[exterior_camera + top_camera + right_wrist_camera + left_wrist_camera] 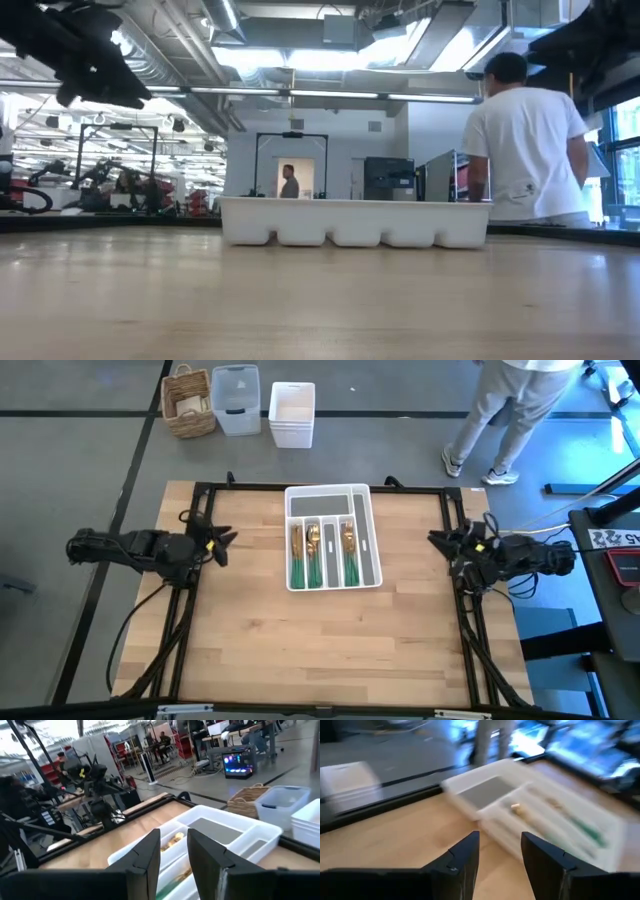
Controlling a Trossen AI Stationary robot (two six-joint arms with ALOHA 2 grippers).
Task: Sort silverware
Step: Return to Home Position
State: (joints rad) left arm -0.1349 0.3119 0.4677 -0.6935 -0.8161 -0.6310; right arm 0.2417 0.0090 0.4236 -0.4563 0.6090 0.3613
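The silverware (325,550), gold heads with green handles, lies in three long slots of the white slotted tray (362,495) at the table's far middle. The left wrist view shows it blurred in the tray (555,815); the right wrist view shows gold heads (172,840) in the tray (240,832). My left gripper (226,543) hovers at the table's left edge, fingers apart and empty, open (500,847). My right gripper (436,540) hovers at the right edge, open by a narrower gap (174,845), empty. The low view shows only the tray's side (355,222).
Beyond the far edge, a wicker basket (190,402) and two white bins (237,400) stand on the floor. A person (510,410) stands past the far right corner. Bare wood (320,650) spreads from the tray toward the near edge, within a black frame.
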